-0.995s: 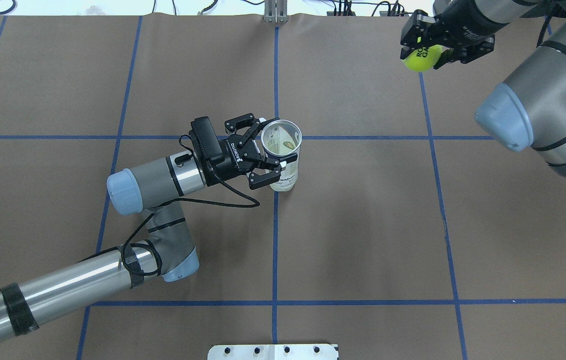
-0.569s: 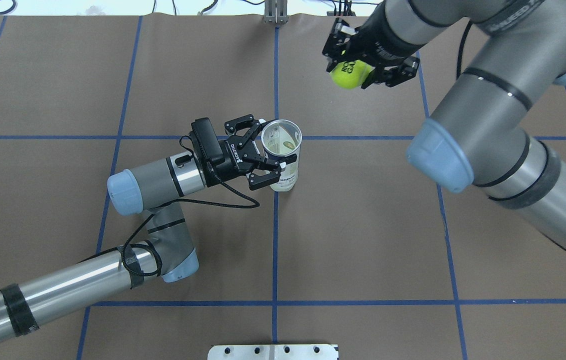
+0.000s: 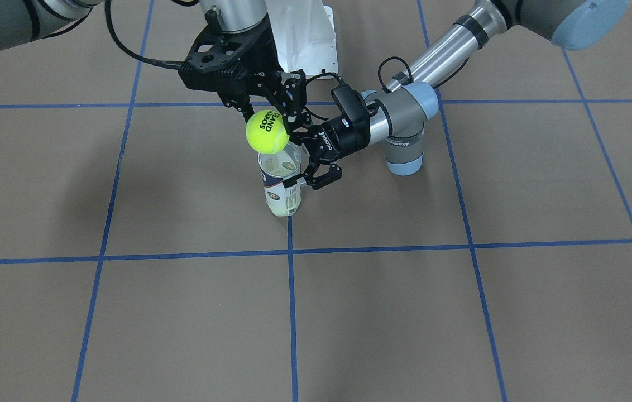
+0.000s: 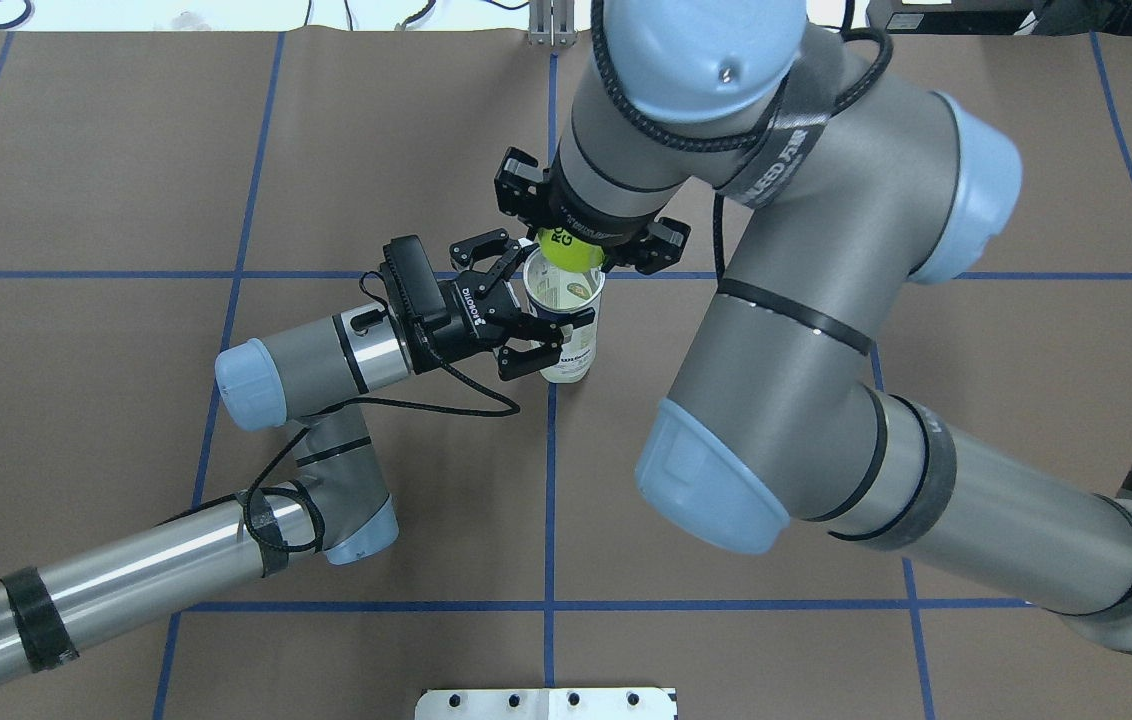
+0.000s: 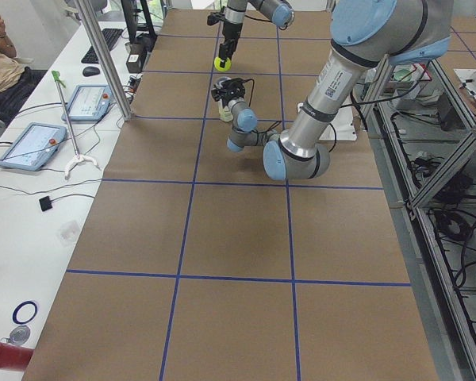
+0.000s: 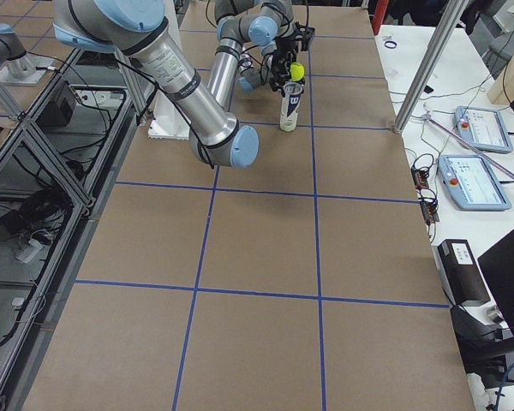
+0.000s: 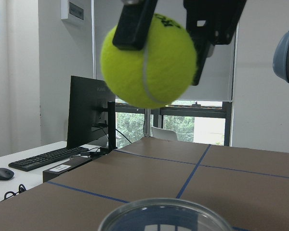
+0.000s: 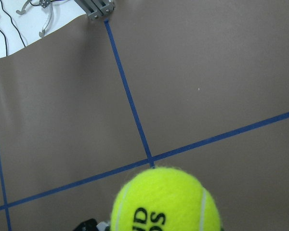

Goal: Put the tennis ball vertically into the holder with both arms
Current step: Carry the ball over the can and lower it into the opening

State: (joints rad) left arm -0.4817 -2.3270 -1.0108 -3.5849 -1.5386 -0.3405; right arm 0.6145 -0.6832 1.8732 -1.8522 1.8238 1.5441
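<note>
— What can't you see from overhead?

— The right arm (image 4: 786, 330) covers most of the tennis ball (image 4: 571, 255); only a yellow sliver shows. In the left wrist view you get just the top arc of the holder (image 7: 164, 217).

— How are the arms posed?

— The right one reaches over and points its wrist straight down; the left arm (image 4: 306, 360) lies low and level.

— And the grippers?

— The right gripper (image 3: 267, 120) is clamped on the ball, which hangs just above the holder's (image 3: 281, 181) open mouth (clear of the rim). The left gripper (image 4: 538, 322) is closed around the upright holder's side, just below the rim.
</note>
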